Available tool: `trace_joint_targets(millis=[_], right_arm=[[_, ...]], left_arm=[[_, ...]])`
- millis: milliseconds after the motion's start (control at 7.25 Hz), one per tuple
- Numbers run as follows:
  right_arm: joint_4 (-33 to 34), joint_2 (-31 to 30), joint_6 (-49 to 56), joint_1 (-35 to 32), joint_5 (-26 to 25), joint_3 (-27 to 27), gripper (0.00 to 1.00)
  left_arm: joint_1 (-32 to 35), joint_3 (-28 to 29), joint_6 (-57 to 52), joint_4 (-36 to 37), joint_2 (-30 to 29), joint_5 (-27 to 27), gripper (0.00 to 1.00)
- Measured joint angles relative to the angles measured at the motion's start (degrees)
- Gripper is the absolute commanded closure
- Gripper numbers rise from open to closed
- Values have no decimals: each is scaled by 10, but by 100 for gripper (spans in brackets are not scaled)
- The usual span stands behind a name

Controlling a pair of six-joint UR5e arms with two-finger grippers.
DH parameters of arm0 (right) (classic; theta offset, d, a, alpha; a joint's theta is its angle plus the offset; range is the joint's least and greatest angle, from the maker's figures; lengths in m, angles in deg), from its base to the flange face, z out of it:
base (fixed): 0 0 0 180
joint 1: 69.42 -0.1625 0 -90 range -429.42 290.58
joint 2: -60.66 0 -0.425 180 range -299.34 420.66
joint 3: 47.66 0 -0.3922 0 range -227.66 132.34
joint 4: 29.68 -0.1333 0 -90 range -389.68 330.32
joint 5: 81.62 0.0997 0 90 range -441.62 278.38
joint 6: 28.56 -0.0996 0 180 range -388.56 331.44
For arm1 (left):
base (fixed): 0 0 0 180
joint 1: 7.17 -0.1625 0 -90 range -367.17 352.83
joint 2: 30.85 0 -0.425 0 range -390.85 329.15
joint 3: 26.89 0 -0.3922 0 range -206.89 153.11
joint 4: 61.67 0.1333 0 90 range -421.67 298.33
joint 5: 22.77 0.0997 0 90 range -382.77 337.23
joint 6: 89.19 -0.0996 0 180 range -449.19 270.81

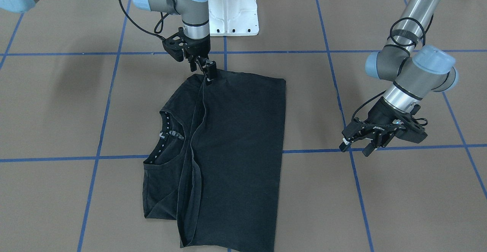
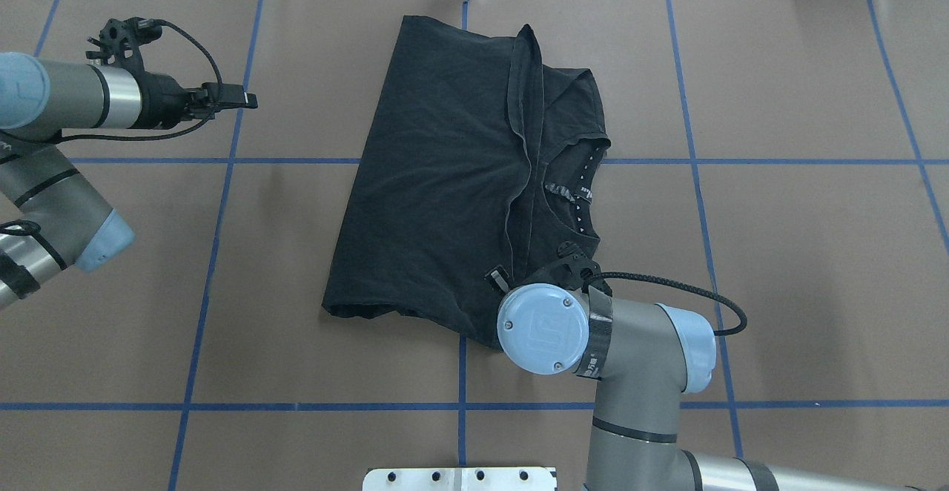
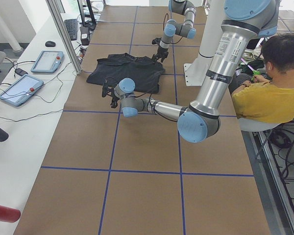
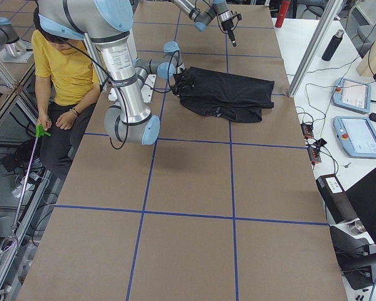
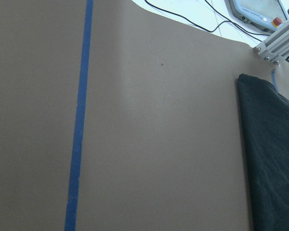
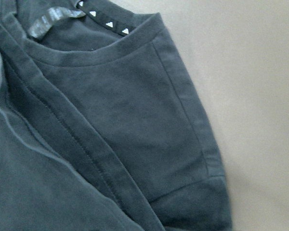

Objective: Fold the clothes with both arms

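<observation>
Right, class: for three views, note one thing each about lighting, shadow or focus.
Exterior front-facing: even light, one soft shadow on the brown table; the black T-shirt shows its folds only faintly. Right wrist-mounted: close and sharp, collar stitching clear. Left wrist-mounted: the white bench beyond the table is washed out.

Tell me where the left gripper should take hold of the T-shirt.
Grip the T-shirt at its far corner on the side of the left gripper, coming in low from that side. The edge there lies flat and straight, with bare table beside it and nothing covering it, so a pinch looks easiest.
</observation>
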Motion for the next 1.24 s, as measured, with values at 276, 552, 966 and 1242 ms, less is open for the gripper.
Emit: trace_joint_targets(millis=[276,552,966,1242], right_arm=[[-20,-2,-31,9,-17,3,8],[-41,-3,-36,10,-25,15,9],[-45,-2,-33,14,-27,30,21],[-45,-3,-33,17,-27,31,100]], left_arm=[[0,-4,0,0,2,0,0],[0,-11,0,0,7,0,0],[0,-14,0,0,12,0,0],[0,-15,0,0,12,0,0]])
